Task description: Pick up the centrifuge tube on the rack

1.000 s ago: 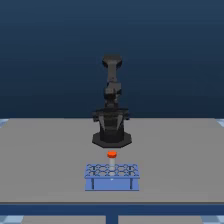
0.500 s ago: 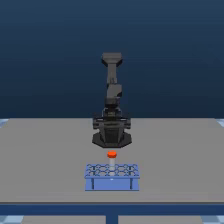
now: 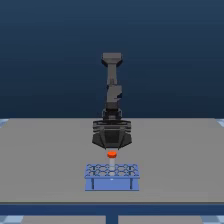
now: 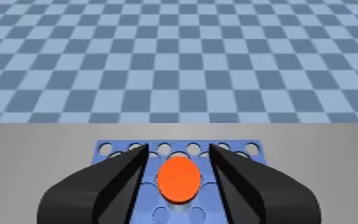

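The black two-fingered tool (image 4: 180,187) hangs over the small light-blue rack with round holes (image 3: 112,176), fingers spread either side of the slim tube's orange-red cap (image 4: 179,179), which stands in the rack on the grey tabletop (image 3: 45,155). It looks like the approach step; next, I'd guess, comes closing on the cap and lifting straight up.
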`<state>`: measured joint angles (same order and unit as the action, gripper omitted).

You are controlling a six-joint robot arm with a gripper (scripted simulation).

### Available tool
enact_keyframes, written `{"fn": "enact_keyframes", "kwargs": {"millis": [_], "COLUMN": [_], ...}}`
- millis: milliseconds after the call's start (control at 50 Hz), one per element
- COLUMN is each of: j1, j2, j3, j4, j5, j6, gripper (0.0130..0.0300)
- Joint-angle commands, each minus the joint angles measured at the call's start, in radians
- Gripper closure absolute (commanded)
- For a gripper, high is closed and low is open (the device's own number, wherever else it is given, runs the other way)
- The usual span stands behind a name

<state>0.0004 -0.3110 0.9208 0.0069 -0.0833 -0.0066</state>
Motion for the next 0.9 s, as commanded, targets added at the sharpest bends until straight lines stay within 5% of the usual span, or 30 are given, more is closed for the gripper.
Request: {"fn": "enact_keyframes", "kwargs": {"millis": [20, 300, 560, 900], "j1": [0.0, 0.0, 0.0, 0.0], "j2": [0.003, 0.031, 0.086, 0.103], "j3": [0.007, 0.023, 0.055, 0.063], "j4": [-0.002, -0.003, -0.005, -0.005], "j5": [-0.015, -0.057, -0.143, -0.169], "j6": [0.002, 0.003, 0.004, 0.005], "gripper": [0.013, 0.013, 0.013, 0.013]}}
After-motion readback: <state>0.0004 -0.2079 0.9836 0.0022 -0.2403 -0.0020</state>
